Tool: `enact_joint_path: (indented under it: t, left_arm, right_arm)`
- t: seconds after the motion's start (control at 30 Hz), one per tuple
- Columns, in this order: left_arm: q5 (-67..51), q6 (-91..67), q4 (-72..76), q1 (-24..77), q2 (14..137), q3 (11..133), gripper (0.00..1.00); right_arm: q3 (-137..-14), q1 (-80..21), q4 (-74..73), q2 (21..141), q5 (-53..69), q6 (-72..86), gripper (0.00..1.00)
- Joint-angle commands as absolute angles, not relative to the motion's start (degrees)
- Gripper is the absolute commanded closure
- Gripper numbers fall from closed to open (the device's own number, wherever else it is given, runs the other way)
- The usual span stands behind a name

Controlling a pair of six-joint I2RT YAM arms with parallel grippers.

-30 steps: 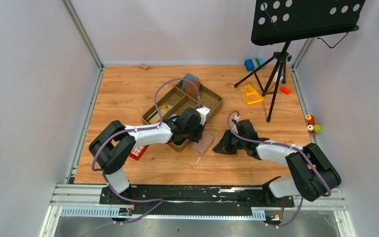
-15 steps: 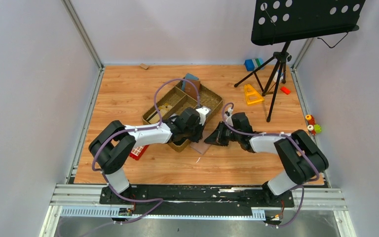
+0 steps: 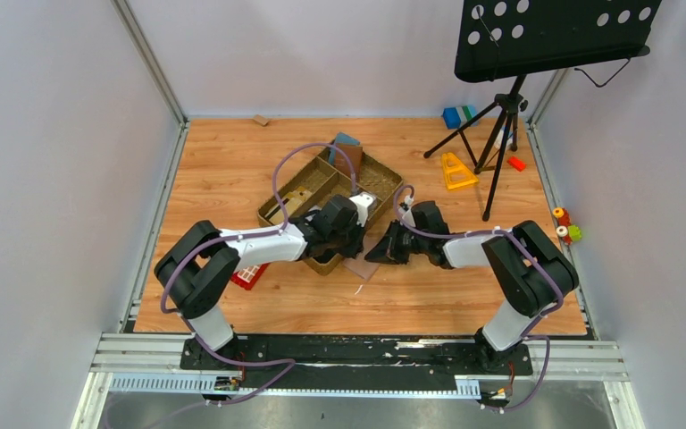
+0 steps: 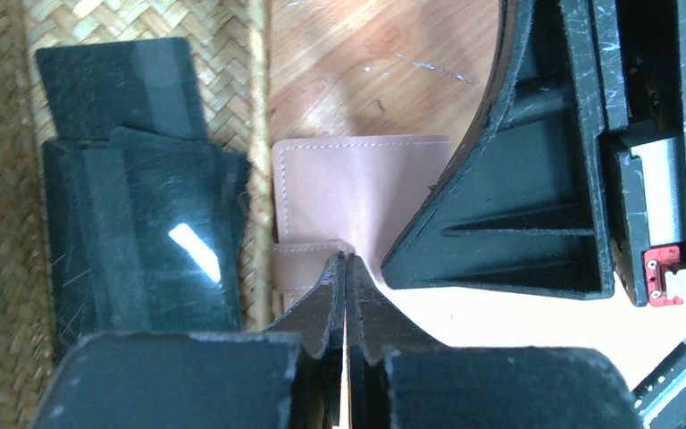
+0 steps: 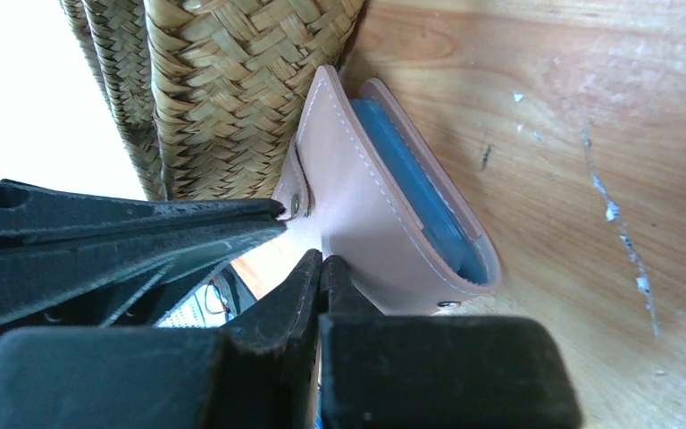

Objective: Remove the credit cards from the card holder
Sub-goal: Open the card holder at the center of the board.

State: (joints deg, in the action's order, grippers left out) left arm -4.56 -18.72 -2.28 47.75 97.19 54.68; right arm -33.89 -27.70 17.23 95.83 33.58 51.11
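Left jaws: together. The tips sit at the small tan closing tab [image 4: 308, 264] of the card holder [image 4: 357, 192]. I cannot tell whether the tab is pinched between them.

Right jaws: together. The tips are against the tan outer flap of the card holder, coming in from the side opposite my left arm. I cannot tell if any leather is caught between them. The two pairs of tips are close together over the holder.

Card holder position: on the wooden desk [image 3: 464, 295], just beside the near wall of the woven basket [image 5: 232, 71]. In the right wrist view its two flaps stand apart in a narrow V, with the blue-grey inside showing between them.

Basket contents, left wrist view: several black cards [image 4: 143, 232] lie overlapping in the compartment nearest the holder.

A red grid block [image 3: 248, 275] lies on the desk by my left arm.
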Motion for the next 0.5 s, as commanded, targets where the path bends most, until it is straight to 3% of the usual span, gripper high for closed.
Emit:
enact_joint_path:
  t: [0.0, 0.23, 0.33, 0.47]
  left_arm:
    - [-0.18, -20.21, -2.23, 45.01, 92.41, 52.74, 1.00]
    - [2.27, -20.87, -3.93, 43.79, 93.08, 53.04, 1.00]
    - [-4.97, -18.68, -0.99, 43.85, 92.34, 52.12, 0.99]
    - [-7.52, -15.63, 1.69, 45.85, 91.23, 51.25, 0.64]
  right_arm:
    - [-33.84, -27.98, 9.76, 97.45, 26.99, 45.73, 1.00]
    - [-35.00, -27.99, 5.65, 95.59, 25.24, 42.40, 1.00]
    - [-36.55, -28.01, 3.31, 94.40, 25.29, 40.38, 1.00]
    - [-37.44, -28.01, 2.68, 93.68, 26.86, 39.44, 1.00]
